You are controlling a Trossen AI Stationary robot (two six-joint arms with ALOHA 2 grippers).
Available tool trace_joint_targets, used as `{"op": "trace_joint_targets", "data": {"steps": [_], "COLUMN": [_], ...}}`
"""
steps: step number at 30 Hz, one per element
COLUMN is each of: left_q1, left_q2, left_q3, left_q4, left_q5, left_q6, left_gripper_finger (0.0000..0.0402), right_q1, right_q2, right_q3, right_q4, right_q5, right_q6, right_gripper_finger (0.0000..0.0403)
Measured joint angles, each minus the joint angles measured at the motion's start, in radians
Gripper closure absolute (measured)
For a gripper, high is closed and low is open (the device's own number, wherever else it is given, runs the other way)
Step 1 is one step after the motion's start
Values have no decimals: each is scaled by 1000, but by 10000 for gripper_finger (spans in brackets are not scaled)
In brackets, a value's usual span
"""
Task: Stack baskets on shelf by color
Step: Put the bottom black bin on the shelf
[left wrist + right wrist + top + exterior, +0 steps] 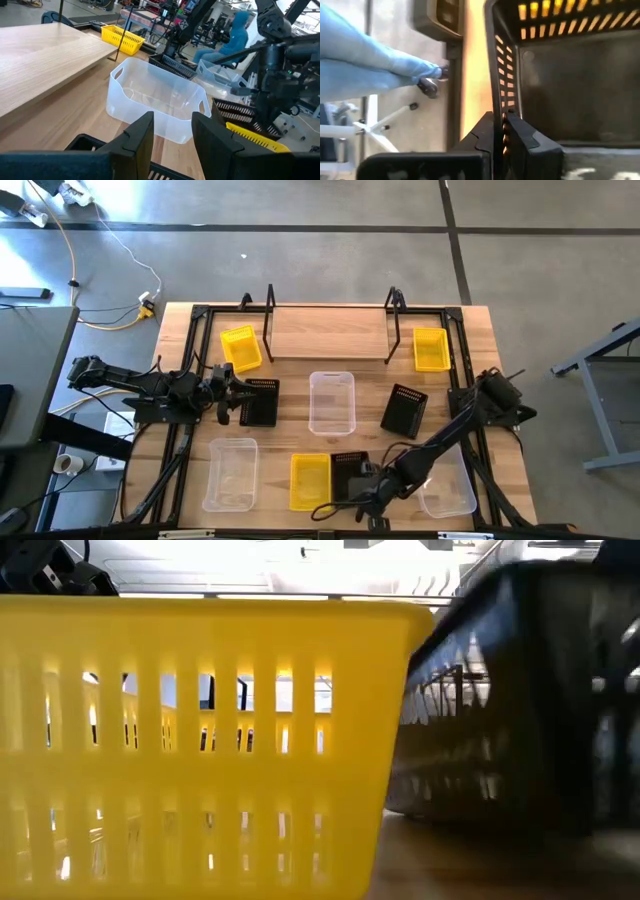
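Filling the low view, a yellow slotted plastic basket (200, 740) hides the light-wood shelf (328, 333), right gripper (501, 135) clenched on the perforated wall of a black plastic basket (570, 75) at the table's front edge, left gripper (172, 131) released above another black basket (260, 402), no readable writing.

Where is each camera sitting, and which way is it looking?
High view: above the table, looking straight down; both arms show, and the shelf.
Low view: at tabletop height, filled by a yellow basket and a black basket; part of the left arm is seen at the top left.
Left wrist view: on the left arm, past the left gripper toward a clear basket.
Right wrist view: on the right arm; the right gripper pinches a black basket wall.
Shared: the high view also shows that clear basket.
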Motion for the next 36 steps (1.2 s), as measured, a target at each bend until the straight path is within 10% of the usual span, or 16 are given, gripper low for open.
{"op": "trace_joint_targets", "data": {"steps": [17, 36], "left_q1": [0, 0], "left_q2": [0, 0], "left_q3": [0, 0], "left_q4": [2, 2], "left_q5": [0, 1], "left_q6": [-2, 0], "left_gripper_finger": [277, 277], "right_q1": [-9, -187], "right_q2": [-309, -659], "right_q3": [-1, -1], "right_q4": [-141, -323], "right_q5": [98, 801], "right_q6": [11, -510], "right_gripper_finger": [402, 403]}}
